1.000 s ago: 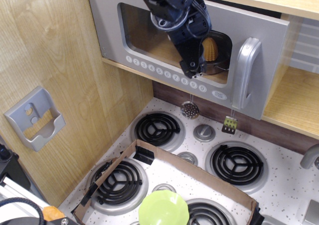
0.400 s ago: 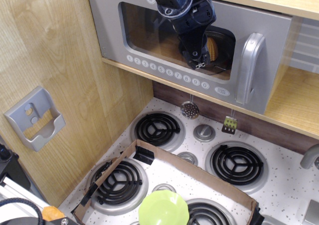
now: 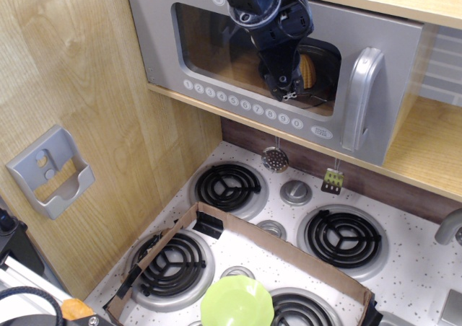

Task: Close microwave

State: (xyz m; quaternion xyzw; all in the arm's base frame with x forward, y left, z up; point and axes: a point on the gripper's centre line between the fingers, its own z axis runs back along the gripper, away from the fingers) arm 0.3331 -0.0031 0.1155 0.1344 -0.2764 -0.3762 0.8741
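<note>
The microwave point(image 3: 166, 45) is up at the top, its silver-grey door nearly flush with the light wood shelf. The door has a clear window, a row of white number buttons point(image 3: 242, 107) and a chunky grey handle point(image 3: 359, 99) on the right. My dark blue gripper point(image 3: 289, 91) comes down from the top edge and its tip rests against the lower part of the door window. Its fingers sit close together and hold nothing. A yellow corn cob point(image 3: 309, 68) in a dark pot shows through the window.
Below is a toy stove top with black coil burners point(image 3: 229, 184) and grey knobs. A cardboard tray point(image 3: 289, 250) lies across the front burners, with a green plate point(image 3: 237, 302) at its near edge. A grey wall holder point(image 3: 52, 169) is mounted on the left wood panel.
The door has swung from partly open to nearly shut, with my gripper pushing it back and to the right. Since about half a second ago nothing has visibly moved.
</note>
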